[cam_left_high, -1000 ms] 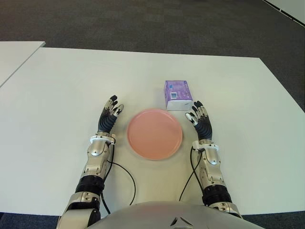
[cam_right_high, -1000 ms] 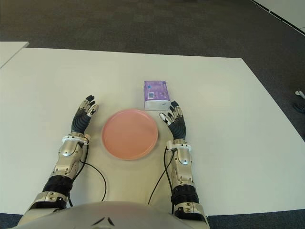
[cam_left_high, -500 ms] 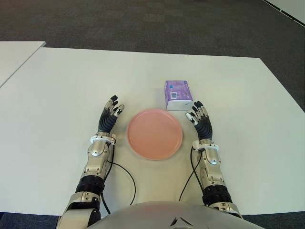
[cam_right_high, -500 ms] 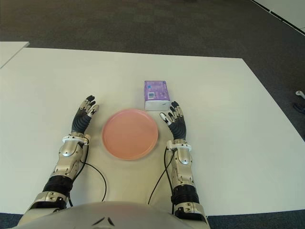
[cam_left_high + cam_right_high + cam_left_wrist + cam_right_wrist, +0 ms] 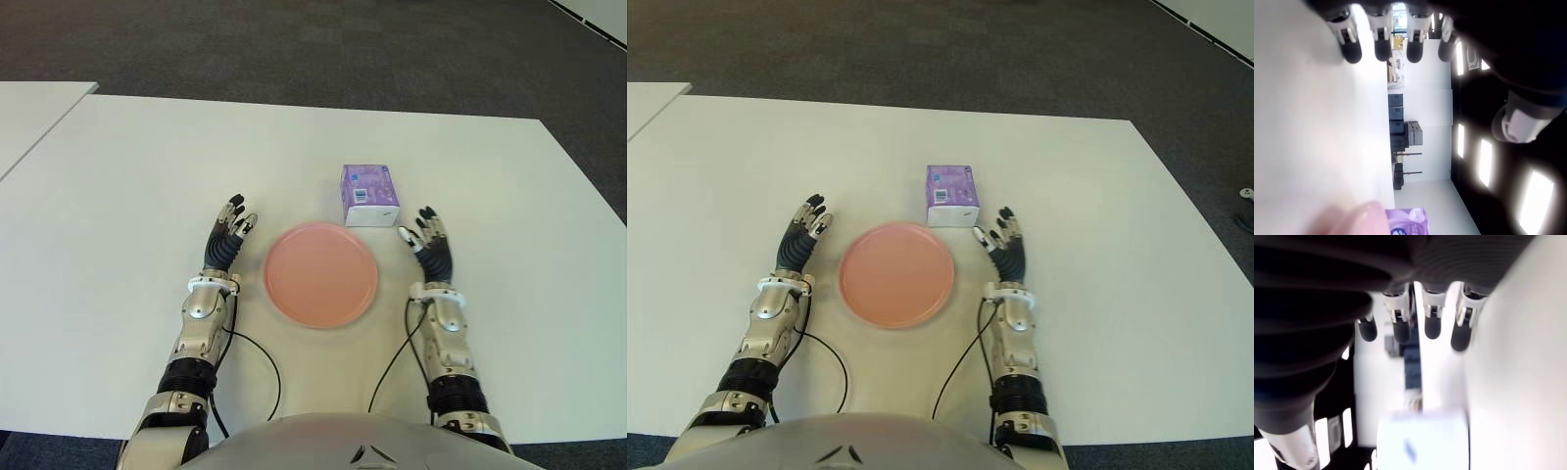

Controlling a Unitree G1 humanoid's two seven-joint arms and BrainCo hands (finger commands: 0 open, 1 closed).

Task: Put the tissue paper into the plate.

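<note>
A purple and white tissue pack (image 5: 369,194) lies on the white table, just beyond the pink plate (image 5: 320,273) and slightly to its right. The plate holds nothing. My right hand (image 5: 428,243) is open, fingers spread, to the right of the plate and just below and right of the pack, apart from it. In the right wrist view the fingers (image 5: 1431,328) are extended with the pack (image 5: 1422,443) beyond them. My left hand (image 5: 226,238) is open to the left of the plate, fingers (image 5: 1381,41) straight in its wrist view.
The white table (image 5: 147,176) spreads wide around the hands. A second white table (image 5: 29,108) stands at the far left, with dark carpet (image 5: 294,44) beyond. Black cables (image 5: 257,367) run from both wrists near the front edge.
My right hand has shifted to the right, away from the plate's edge and a little off the pack's corner. The left hand, plate and pack stay put.
</note>
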